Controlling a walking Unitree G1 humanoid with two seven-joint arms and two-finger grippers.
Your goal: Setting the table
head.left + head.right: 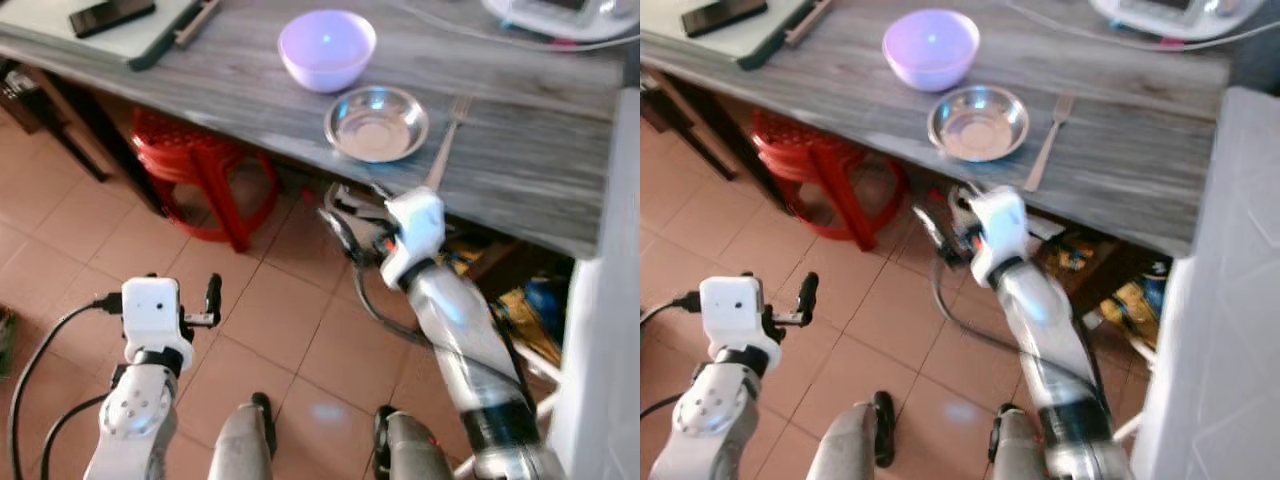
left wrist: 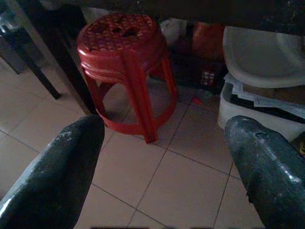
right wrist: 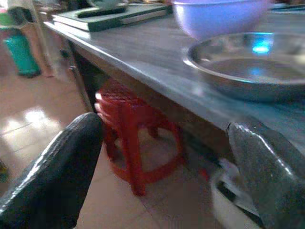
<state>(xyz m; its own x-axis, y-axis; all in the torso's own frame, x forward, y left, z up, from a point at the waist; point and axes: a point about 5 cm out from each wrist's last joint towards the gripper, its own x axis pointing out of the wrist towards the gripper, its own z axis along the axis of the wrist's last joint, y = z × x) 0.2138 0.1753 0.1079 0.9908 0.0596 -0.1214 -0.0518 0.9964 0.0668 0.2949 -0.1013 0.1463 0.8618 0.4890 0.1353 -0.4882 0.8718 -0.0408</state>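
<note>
We see the grey wooden desk [image 1: 520,150] carrying a lilac bowl [image 1: 327,47], a steel dish [image 1: 377,122] just beside it near the front edge, and a fork [image 1: 446,139] beside the dish. Our right pincer [image 3: 164,157] hangs open, empty, just in front of that edge. Our left pincer [image 2: 164,157] is open over the tiled floor, facing a red stool [image 2: 125,62].

The right gripper [image 3: 164,171] has its two black fingers [image 3: 52,176] spread wide apart with nothing between them. It sits low, just in front of the edge of a grey wooden table [image 3: 157,67]. A shiny metal bowl [image 3: 248,71] rests on the table near the edge. A purple bowl [image 3: 214,16] stands just behind it. Farther along lies a green book [image 3: 109,16]. A red stool [image 3: 136,138] stands under the table on a shiny tiled floor [image 3: 43,124].
</note>
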